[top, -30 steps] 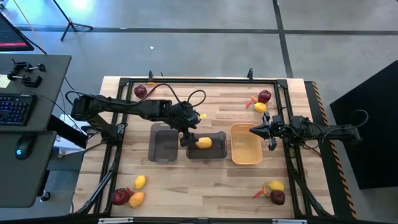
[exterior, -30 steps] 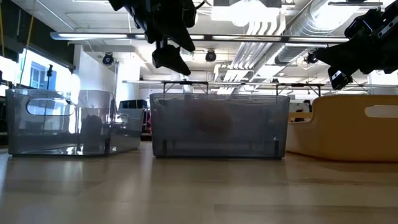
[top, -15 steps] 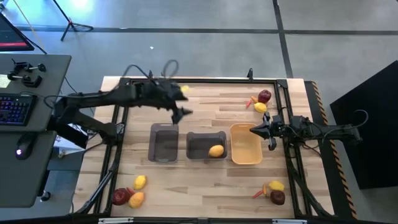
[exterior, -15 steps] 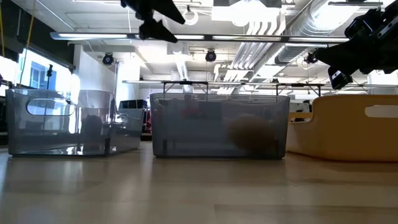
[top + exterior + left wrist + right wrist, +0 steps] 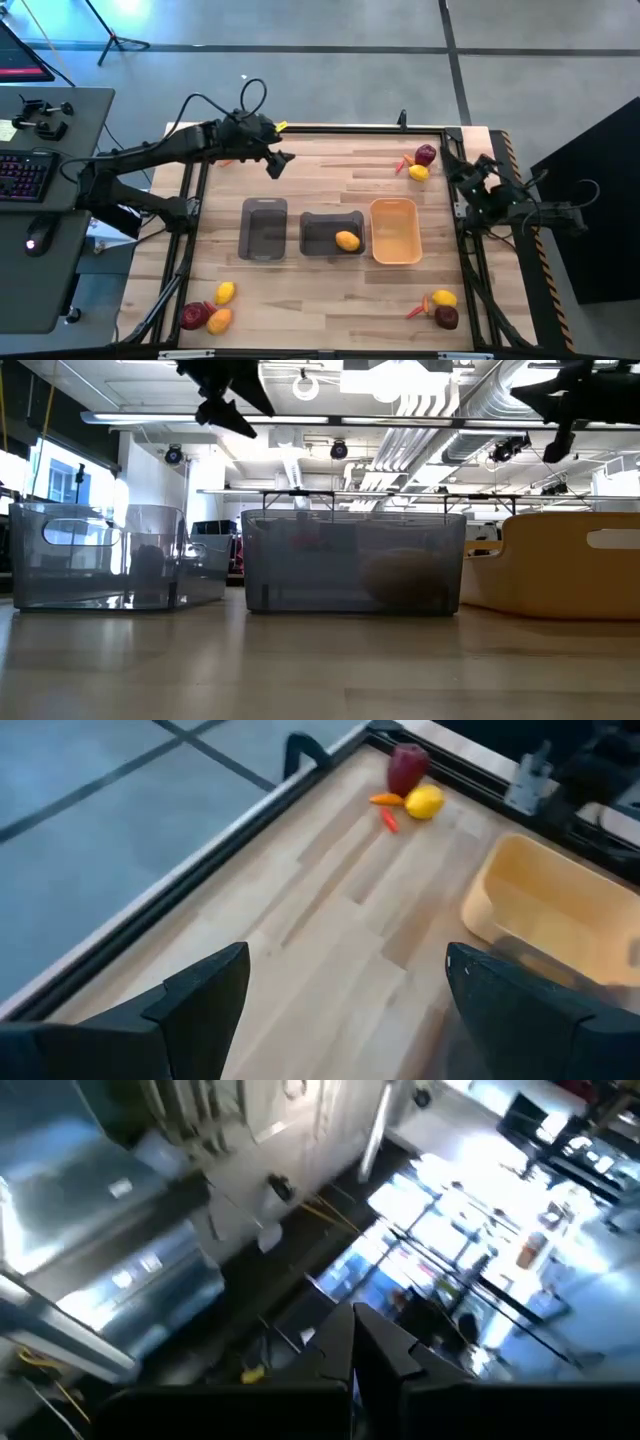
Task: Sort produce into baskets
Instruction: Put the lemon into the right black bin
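Note:
My left gripper (image 5: 278, 163) is open and empty, raised over the table's far left part; its own view (image 5: 340, 1010) shows the two fingers wide apart. My right gripper (image 5: 447, 160) is shut and empty, raised at the far right and tipped upward (image 5: 352, 1350). An orange-yellow mango (image 5: 347, 241) lies in the middle grey basket (image 5: 318, 220). The left grey basket (image 5: 265, 228) and the orange-yellow basket (image 5: 394, 232) hold nothing. An apple (image 5: 426, 154), a lemon (image 5: 418, 172) and a pepper (image 5: 403, 163) lie at the far right.
A lemon, a mango, an apple (image 5: 193, 316) and a pepper lie at the near left. A lemon (image 5: 444, 298), an apple (image 5: 447, 318) and a pepper (image 5: 418, 311) lie at the near right. A black frame (image 5: 320, 128) rims the table.
My left gripper has let the mango go in the middle grey basket, risen and gone toward the table's far left. The mango has rolled to the basket's right part. My right gripper has drawn back from the orange-yellow basket toward the far right and tipped upward.

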{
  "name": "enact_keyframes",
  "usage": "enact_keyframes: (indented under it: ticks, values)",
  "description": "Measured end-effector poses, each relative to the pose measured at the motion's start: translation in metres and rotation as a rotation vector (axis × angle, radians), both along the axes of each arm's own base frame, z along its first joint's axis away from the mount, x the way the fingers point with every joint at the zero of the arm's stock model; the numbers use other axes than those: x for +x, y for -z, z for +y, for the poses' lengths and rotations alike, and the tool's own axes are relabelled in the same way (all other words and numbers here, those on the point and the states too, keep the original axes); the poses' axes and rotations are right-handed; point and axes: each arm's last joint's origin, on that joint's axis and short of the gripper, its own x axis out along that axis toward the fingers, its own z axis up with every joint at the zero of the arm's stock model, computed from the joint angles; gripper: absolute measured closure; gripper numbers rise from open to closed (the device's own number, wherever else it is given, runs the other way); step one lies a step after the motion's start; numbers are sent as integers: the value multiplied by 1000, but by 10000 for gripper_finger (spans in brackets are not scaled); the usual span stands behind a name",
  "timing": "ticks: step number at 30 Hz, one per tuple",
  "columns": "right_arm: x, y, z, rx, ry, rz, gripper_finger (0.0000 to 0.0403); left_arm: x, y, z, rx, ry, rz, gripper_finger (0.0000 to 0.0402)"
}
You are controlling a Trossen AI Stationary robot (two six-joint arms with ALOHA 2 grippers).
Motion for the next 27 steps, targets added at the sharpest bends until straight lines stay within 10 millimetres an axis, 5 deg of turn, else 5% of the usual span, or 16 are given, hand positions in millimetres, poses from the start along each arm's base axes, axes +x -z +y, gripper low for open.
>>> enact_keyframes:
  ticks: [6, 15, 21, 27]
  values:
    - [29, 2, -16, 174, 28, 483, 365, 1, -6, 9, 103, -3, -31, 78]
    - [47, 2, -52, 465, 22, 1296, 209, -26, -20, 3, 67, -16, -55, 78]
    - [63, 27, -90, 709, -1, 1531, 125, -38, -25, -2, 92, 2, -42, 78]
    - [71, 59, -118, 857, -26, 1676, 106, -44, -24, -4, 83, 9, 1, 78]
